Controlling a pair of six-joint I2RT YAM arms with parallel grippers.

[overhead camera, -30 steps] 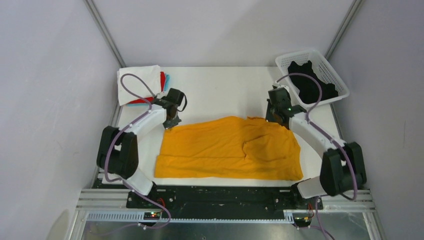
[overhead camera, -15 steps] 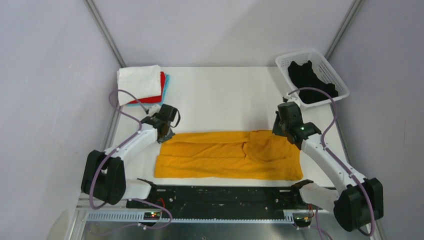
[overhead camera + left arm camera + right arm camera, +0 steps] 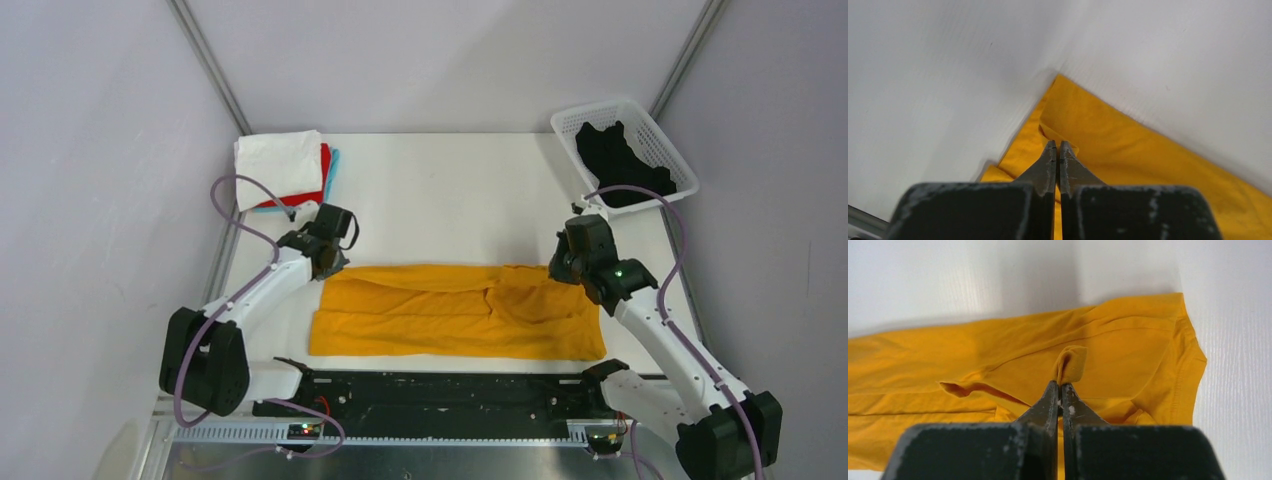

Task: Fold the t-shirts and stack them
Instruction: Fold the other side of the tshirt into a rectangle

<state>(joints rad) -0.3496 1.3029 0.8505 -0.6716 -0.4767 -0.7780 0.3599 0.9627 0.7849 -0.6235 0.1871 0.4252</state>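
The mustard-yellow t-shirt [image 3: 455,309] lies folded into a long band near the table's front edge. My left gripper [image 3: 332,268] is shut on the shirt's far left corner; in the left wrist view [image 3: 1058,145] yellow cloth [image 3: 1148,150] sits pinched at the tips. My right gripper [image 3: 562,270] is shut on the far right edge; in the right wrist view [image 3: 1060,386] a small tuft of yellow cloth [image 3: 1071,362] sticks out between the fingertips. A black t-shirt [image 3: 625,167] lies in the basket. White, red and light-blue folded t-shirts [image 3: 283,168] are stacked at the far left.
A white plastic lattice basket [image 3: 655,123] stands at the far right corner of the white table [image 3: 450,190]. Grey walls and metal posts close in both sides. The black arm mounting rail [image 3: 440,395] runs along the near edge.
Both grippers have pulled the shirt's far edge toward the near side, folding it over. The shirt went from a wide spread to a narrow band.
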